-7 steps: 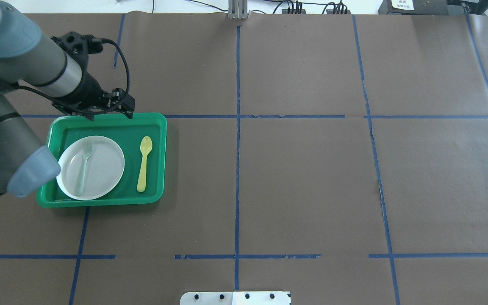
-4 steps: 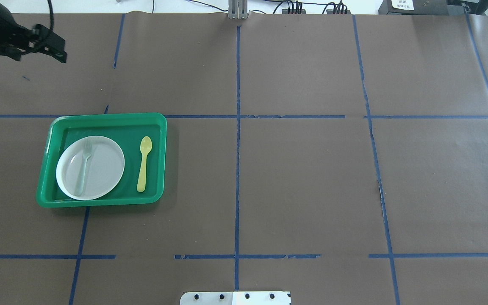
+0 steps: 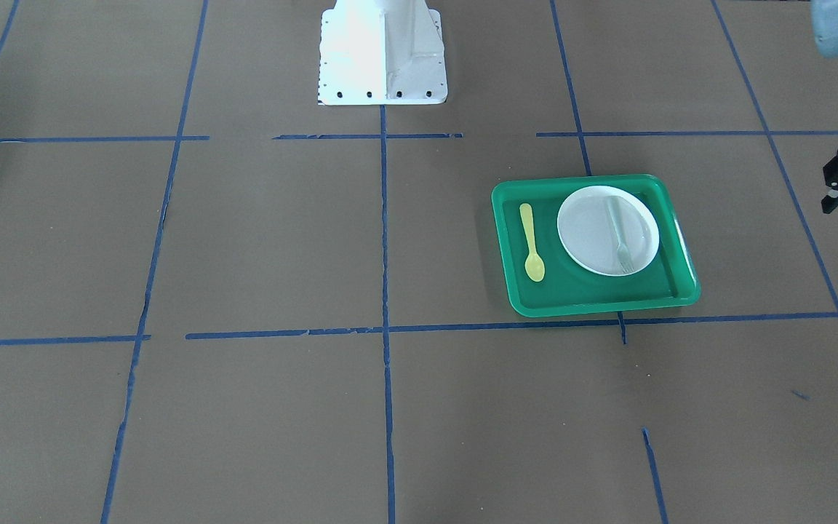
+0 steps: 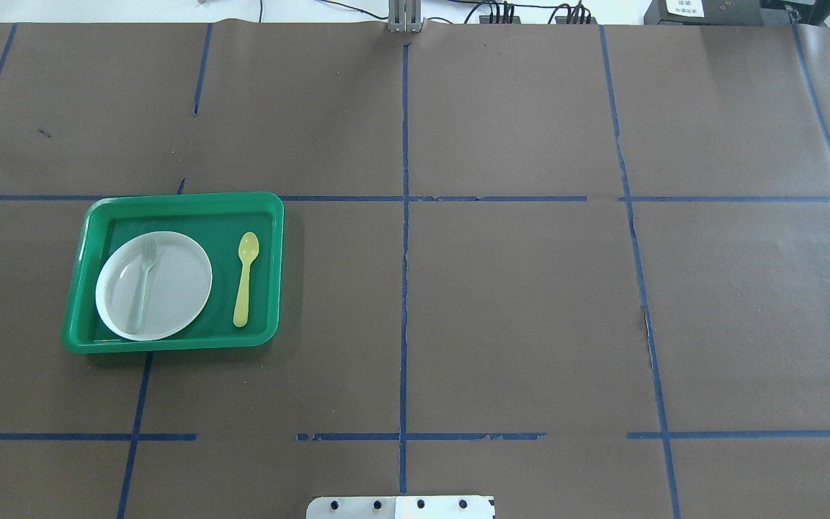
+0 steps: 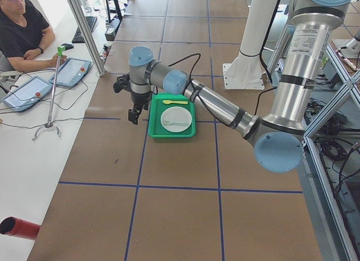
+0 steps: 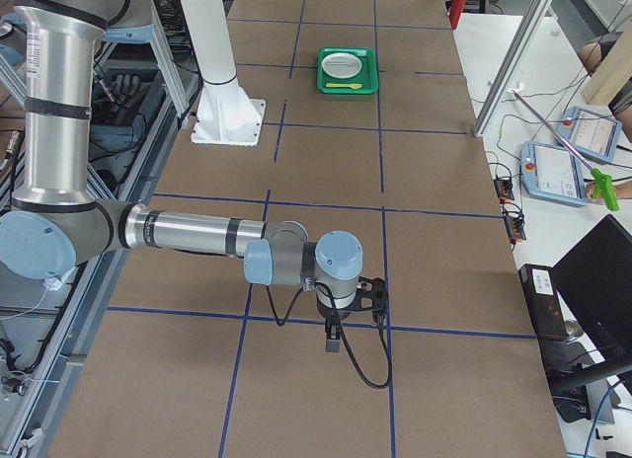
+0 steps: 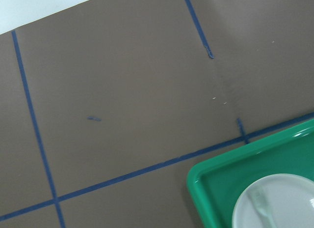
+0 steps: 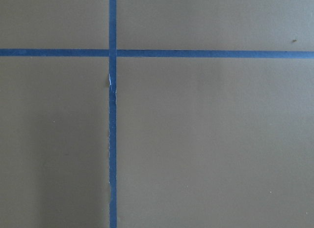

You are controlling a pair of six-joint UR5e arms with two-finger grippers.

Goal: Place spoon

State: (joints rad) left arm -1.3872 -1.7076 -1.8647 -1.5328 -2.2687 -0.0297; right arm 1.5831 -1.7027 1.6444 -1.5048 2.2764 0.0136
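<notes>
The rectangular green plastic tray [image 4: 183, 197] holds a round white plate [image 4: 177, 288] on its left side, with a pale translucent fork [image 4: 143, 288] on the plate. The small yellow plastic spoon [image 4: 245, 285] lies flat on the tray's right side, clear of the plate.

Handling, as judged: light, stiff and slippery. Grasp at mid-handle.

The left gripper [image 5: 133, 116] hangs beyond the tray's plate side. The right gripper [image 6: 333, 342] is well apart from the tray. The left one is fully open; the opening of the right one cannot be told.

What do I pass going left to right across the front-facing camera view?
The white robot base, yellow spoon, white plate, left gripper. Spoon and plate both lie in the green tray; the fork lies on the plate, so it is left out.
</notes>
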